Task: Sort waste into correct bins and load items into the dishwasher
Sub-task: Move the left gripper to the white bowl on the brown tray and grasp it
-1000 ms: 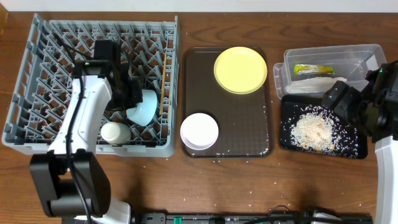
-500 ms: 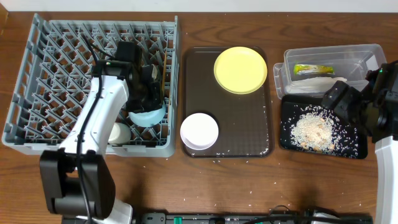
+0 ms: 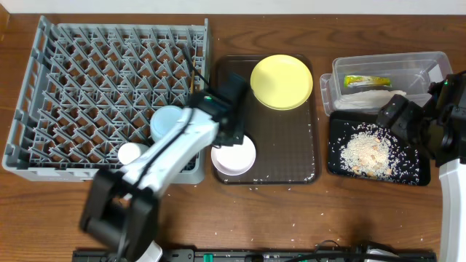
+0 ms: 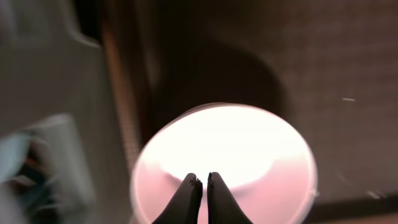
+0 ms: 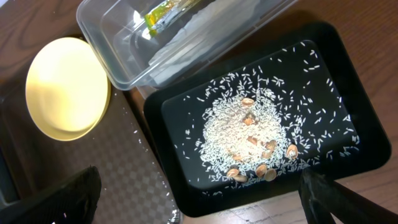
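Observation:
My left gripper (image 3: 239,137) hangs shut and empty just above the white bowl (image 3: 233,154) on the brown tray; in the left wrist view its fingertips (image 4: 193,182) are pressed together over the bowl (image 4: 249,143). The yellow plate (image 3: 282,81) lies at the tray's back. In the grey dishwasher rack (image 3: 73,73) sit the light blue bowl (image 3: 167,120), the small white cup (image 3: 131,153) and chopsticks (image 3: 193,76). My right gripper (image 5: 199,205) stands wide open over the black tray (image 5: 348,56) of rice crumbs (image 5: 249,124). The clear tub (image 5: 112,50) holds the wrapper (image 5: 165,12) and napkin (image 5: 205,31).
The brown serving tray (image 3: 291,153) lies between the rack and the two bins, with stray rice grains along its right edge and on the wooden table in front. The clear tub (image 3: 386,65) and black tray (image 3: 342,167) touch each other at the right.
My left arm has swung right, out of the rack and over the white bowl on the brown tray. The light blue bowl stays behind in the rack. The right arm has not moved.

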